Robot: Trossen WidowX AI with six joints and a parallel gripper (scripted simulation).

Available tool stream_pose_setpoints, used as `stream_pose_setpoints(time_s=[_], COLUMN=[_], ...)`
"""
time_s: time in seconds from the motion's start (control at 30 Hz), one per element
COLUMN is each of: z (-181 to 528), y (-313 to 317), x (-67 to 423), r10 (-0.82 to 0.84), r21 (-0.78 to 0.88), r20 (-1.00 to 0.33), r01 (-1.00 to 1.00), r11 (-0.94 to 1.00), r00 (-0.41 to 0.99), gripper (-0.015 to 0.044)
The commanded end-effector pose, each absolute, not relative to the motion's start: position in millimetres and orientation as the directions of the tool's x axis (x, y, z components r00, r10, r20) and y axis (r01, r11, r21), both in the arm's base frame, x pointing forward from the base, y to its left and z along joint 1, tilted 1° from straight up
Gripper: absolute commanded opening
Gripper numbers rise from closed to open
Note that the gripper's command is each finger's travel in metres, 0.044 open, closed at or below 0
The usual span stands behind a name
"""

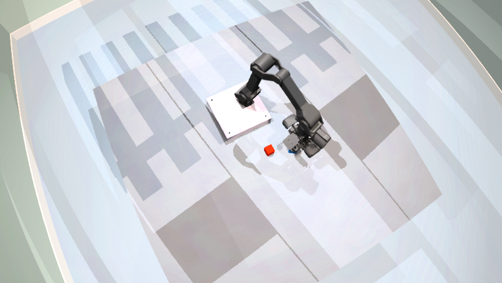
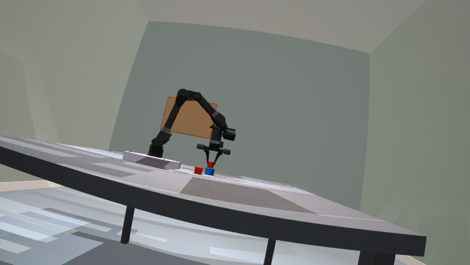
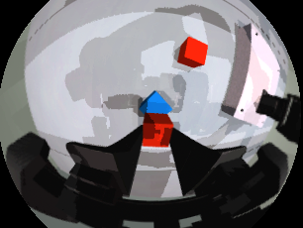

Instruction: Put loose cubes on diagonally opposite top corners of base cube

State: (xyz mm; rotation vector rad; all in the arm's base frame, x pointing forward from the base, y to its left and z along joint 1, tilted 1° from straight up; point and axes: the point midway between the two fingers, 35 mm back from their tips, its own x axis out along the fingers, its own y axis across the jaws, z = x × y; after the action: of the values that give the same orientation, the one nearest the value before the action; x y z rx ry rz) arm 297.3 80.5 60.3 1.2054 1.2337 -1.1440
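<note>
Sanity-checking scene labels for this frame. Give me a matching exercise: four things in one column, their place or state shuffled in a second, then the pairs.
Things
1. blue base cube
2. red cube on the table
3. red cube in the gripper
4. gripper

Places or states
A. lying alone on the table beside the white mounting plate
B. shut on a cube, fingers pointing down
C. resting on the table right under the fingers
D. held between the fingers, just over the blue cube

Pairs: 1-C, 2-A, 3-D, 4-B
</note>
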Motion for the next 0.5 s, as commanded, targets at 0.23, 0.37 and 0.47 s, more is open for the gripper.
stream_pose_setpoints(time_s=[0.23, 0.37, 0.47], z=[59.6, 68.5, 71.1], y=[80.0, 80.3, 80.3], x=[297.4, 297.1, 297.1], r10=[0.024, 0.028, 0.028], r21=[0.024, 0.024, 0.024], r20=[-0.999, -0.999, -0.999], r01=[0.999, 0.999, 0.999], r11=[0.041, 0.047, 0.047], r00=[0.023, 0.023, 0.023], gripper=[0.0205, 0.0205, 0.0205])
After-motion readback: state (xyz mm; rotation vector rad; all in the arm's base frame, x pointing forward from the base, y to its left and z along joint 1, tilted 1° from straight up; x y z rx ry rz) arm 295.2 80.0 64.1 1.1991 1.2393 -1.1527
